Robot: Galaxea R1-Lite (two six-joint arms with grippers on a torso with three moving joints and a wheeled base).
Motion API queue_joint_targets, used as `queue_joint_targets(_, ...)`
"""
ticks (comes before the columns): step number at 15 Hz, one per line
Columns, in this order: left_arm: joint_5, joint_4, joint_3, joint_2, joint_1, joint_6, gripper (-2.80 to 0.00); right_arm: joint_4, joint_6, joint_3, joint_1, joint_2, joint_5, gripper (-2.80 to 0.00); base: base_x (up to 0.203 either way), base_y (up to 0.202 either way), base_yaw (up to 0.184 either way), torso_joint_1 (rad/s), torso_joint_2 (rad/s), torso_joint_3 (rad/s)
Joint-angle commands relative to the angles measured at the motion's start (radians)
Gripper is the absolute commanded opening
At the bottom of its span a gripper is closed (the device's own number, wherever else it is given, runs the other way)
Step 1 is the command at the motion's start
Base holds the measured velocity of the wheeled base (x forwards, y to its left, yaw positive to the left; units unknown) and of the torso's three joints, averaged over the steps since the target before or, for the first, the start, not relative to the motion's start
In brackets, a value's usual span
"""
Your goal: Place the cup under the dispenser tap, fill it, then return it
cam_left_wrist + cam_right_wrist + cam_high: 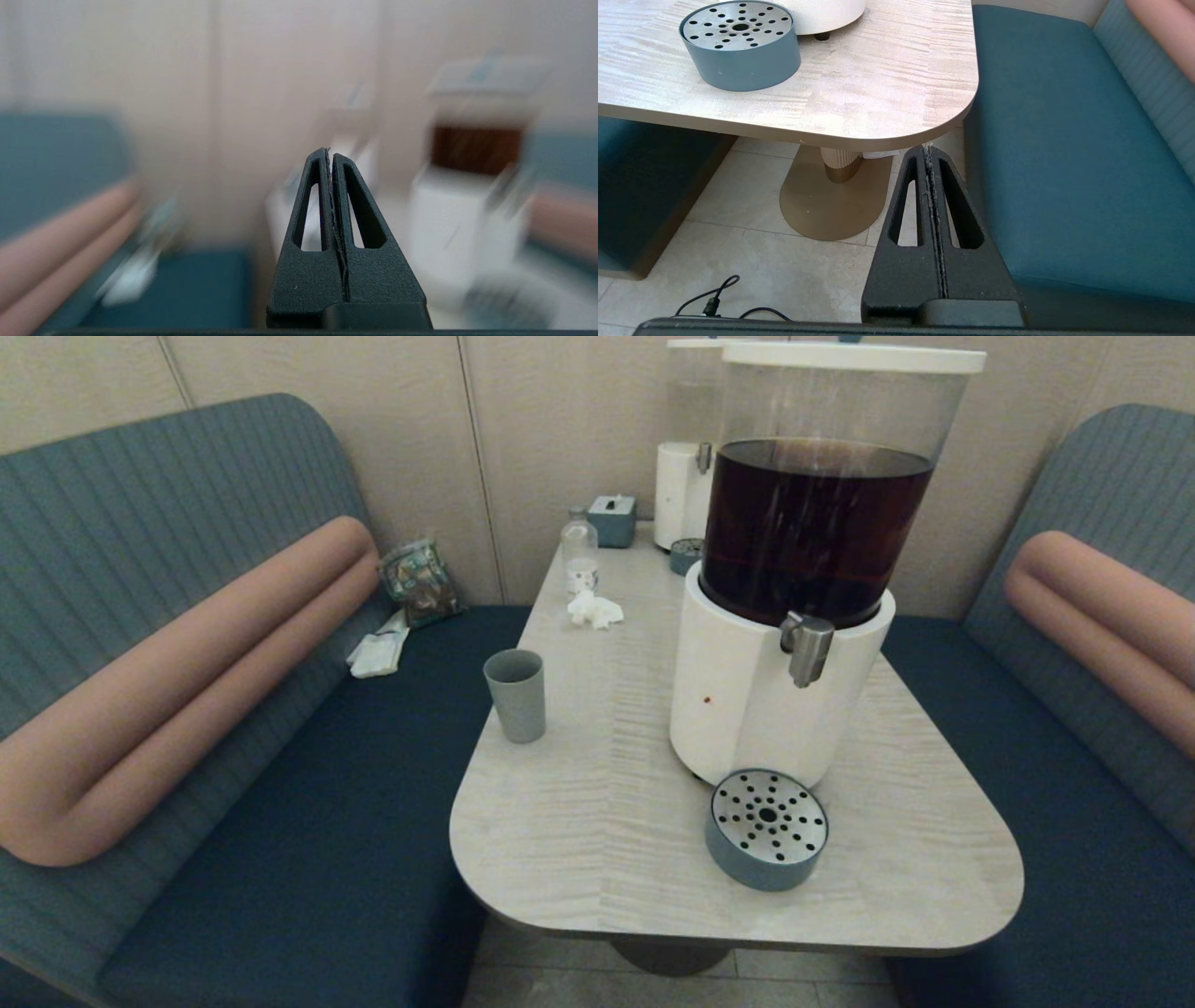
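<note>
The surface (653, 859), a pale wood-grain top with rounded corners, fills the centre of the head view between two blue benches. On its right half stands the big white-based dispenser (747, 709) with its clear tank of dark brown liquid, and the dispenser tap (808, 649) juts from the base at centre right. Directly below the tap, lower centre right, sits the round blue-grey tray (724, 849) with a perforated metal top.

The cup (516, 694) stands upright at centre left, near the surface's left edge, well apart from dispenser and tray; whether it holds liquid cannot be told.

The left end effector (331, 156) is fully closed and empty, pointing forward and slightly up toward the back wall. The right end effector (928, 151) is likewise closed on nothing, parked low beside the surface's corner.

The cup looks light, rigid and smooth-walled, so it could slip or tip; gripping across the mid-wall, below the rim, seems safest.
</note>
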Motion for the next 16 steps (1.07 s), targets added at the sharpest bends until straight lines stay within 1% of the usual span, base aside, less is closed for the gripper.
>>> queue_joint_targets(1, 0.057, 0.536, 0.010, -0.135, 0.015, 0.087, -2.80, 0.000, -0.001, 0.000, 0.000, 0.000, 0.001, -2.80, 0.000, 0.000, 0.000, 0.000, 0.00, 0.000)
queue_joint_targets(2, 0.083, 0.645, 0.014, -0.130, 0.019, 0.125, -2.80, 0.000, -0.001, 0.000, 0.000, 0.000, 0.001, -2.80, 0.000, 0.000, 0.000, 0.000, 0.00, 0.000)
queue_joint_targets(3, 0.101, 0.699, 0.017, -0.124, 0.023, 0.149, -2.80, 0.001, -0.001, 0.000, 0.000, 0.000, 0.001, -2.80, 0.000, 0.000, 0.000, 0.000, 0.00, 0.000)
queue_joint_targets(6, 0.104, 0.699, 0.017, -0.124, 0.023, 0.098, -2.80, 0.000, -0.001, 0.000, 0.000, 0.000, 0.001, -2.80, 0.000, 0.000, 0.000, 0.000, 0.00, 0.000)
queue_joint_targets(8, 0.104, 0.700, 0.017, -0.124, 0.023, 0.103, -2.80, 0.000, -0.001, 0.000, 0.000, 0.000, 0.001, -2.80, 0.000, 0.000, 0.000, 0.000, 0.00, 0.000)
queue_joint_targets(9, 0.107, 0.700, 0.017, -0.124, 0.023, 0.089, -2.80, 0.000, -0.001, 0.000, 0.000, 0.000, 0.001, -2.80, 0.000, 0.000, 0.000, 0.000, 0.00, 0.000)
queue_joint_targets(11, 0.105, 0.700, 0.016, -0.124, 0.023, 0.087, -2.80, 0.002, 0.004, 0.000, 0.000, 0.001, 0.001, -2.80, 0.000, 0.000, 0.000, 0.000, 0.00, 0.000)
queue_joint_targets(13, 0.105, 0.700, 0.016, -0.124, 0.023, 0.087, -2.80, 0.002, 0.027, -0.002, 0.000, 0.000, 0.001, -2.80, 0.000, 0.000, 0.000, 0.000, 0.00, 0.000)
queue_joint_targets(16, 0.105, 0.700, 0.016, -0.124, 0.023, 0.087, -2.80, 0.000, 0.031, -0.002, 0.000, 0.000, 0.001, -2.80, 0.000, 0.000, 0.000, 0.000, 0.00, 0.000)
